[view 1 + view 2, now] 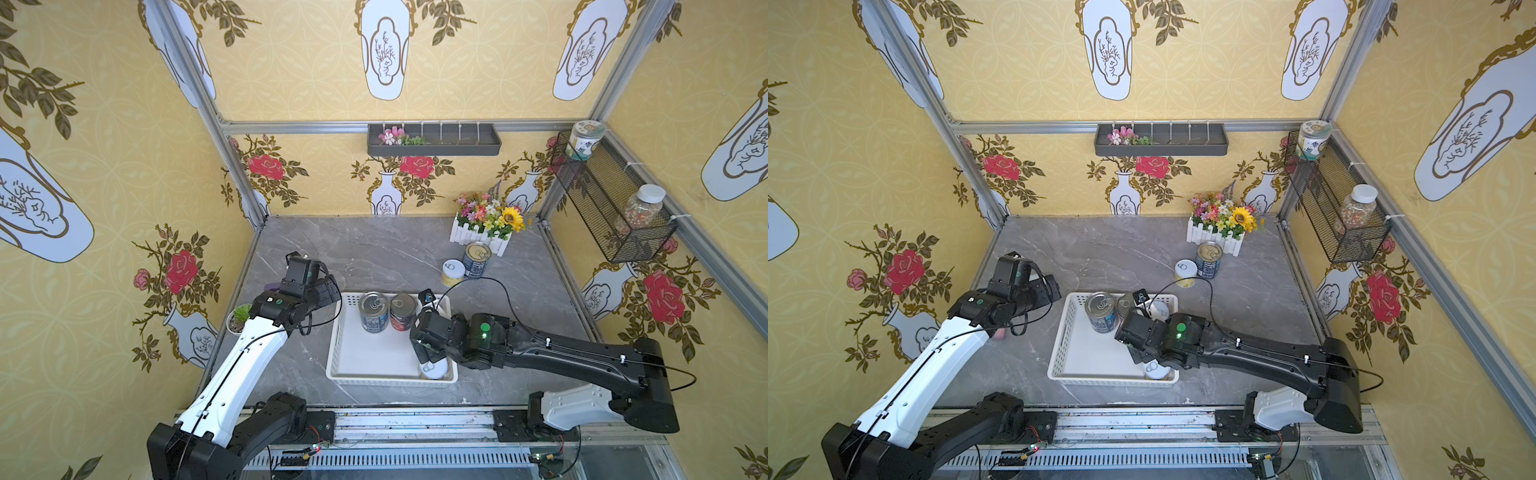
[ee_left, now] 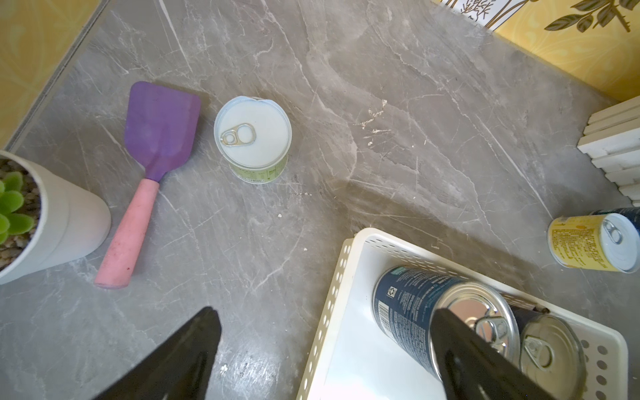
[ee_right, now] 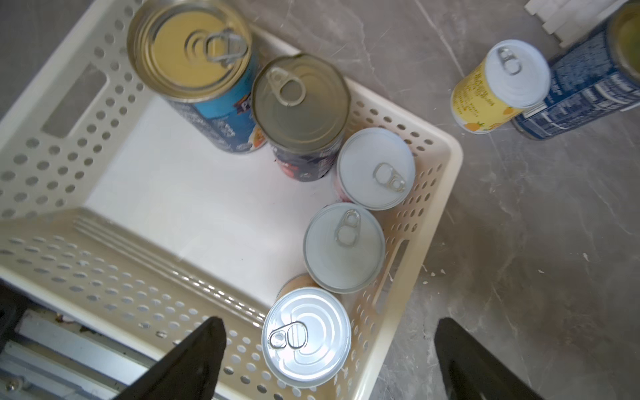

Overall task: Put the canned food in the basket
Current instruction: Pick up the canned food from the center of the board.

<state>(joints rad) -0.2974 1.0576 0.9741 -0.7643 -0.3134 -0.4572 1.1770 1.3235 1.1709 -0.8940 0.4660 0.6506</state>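
One green-labelled can (image 2: 252, 138) shows only in the left wrist view.

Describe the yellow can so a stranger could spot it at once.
Find the white flower box at the far right corner of the table. A tall blue can stands just before it, and the yellow can stands beside that, toward the basket. It is shorter than the blue can, with a white pull-tab lid and a yellow label.

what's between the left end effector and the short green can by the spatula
Only bare grey tabletop, in the left wrist view. The purple spatula lies beside the green can, not between it and the open left end effector.
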